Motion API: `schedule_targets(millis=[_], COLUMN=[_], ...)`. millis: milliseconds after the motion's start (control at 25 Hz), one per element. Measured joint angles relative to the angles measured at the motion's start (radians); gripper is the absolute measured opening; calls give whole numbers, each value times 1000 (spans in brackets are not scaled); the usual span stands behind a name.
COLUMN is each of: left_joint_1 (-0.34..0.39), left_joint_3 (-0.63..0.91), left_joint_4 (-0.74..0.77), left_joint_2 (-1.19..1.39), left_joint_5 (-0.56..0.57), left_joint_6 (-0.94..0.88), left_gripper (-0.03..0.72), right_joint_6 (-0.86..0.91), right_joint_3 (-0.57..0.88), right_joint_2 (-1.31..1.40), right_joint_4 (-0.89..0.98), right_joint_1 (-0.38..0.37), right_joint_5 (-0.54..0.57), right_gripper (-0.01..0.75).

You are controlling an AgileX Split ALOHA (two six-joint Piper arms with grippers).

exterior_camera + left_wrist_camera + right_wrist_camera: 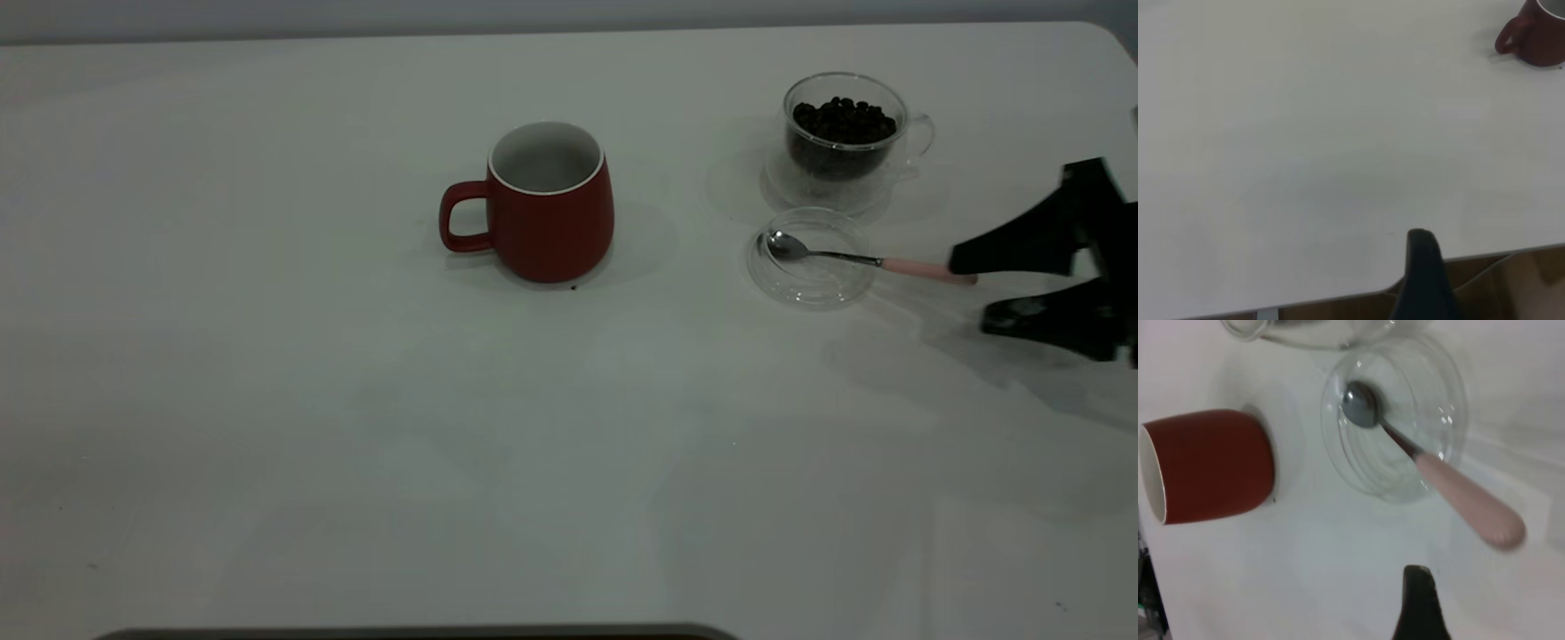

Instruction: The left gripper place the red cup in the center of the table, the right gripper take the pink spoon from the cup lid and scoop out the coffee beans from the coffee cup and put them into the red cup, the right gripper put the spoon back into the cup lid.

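The squat dark-red mug [551,206] stands upright mid-table [356,427], white inside showing. Off to its right, the clear glass cup [845,142] holds dark coffee beans [843,120]. Just in front, the pink-handled teaspoon [853,259] lies bowl-down in the transparent lid [811,258]. The black right gripper [969,293] hovers spread wide at the handle's end.

My exterior camera cuts the right gripper [978,298] off at the tabletop's [356,400] right edge, so I see only two black fingers. The left gripper [1421,280] shows me one dark finger; I can't judge its opening. The red cup [1535,33] is clipped in the left wrist view, and the coffee cup [1305,330] in the right wrist view.
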Motion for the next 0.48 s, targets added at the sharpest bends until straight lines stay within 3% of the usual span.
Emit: schedule_targets(millis=[240,480], left_joint_1=[0,0], left_joint_3=[0,0], left_joint_4=[0,0], left_joint_2=[0,0], left_joint_5=[0,0], left_joint_6=[0,0], left_gripper=[590,590], right_joint_6=[343,856], right_joint_3=[71,80], right_joint_2=[-313,-705], right_joint_4=[-367,-906], right_joint_1=[-1,84], right_joint_5=[-150,-150], right_gripper=[585,585])
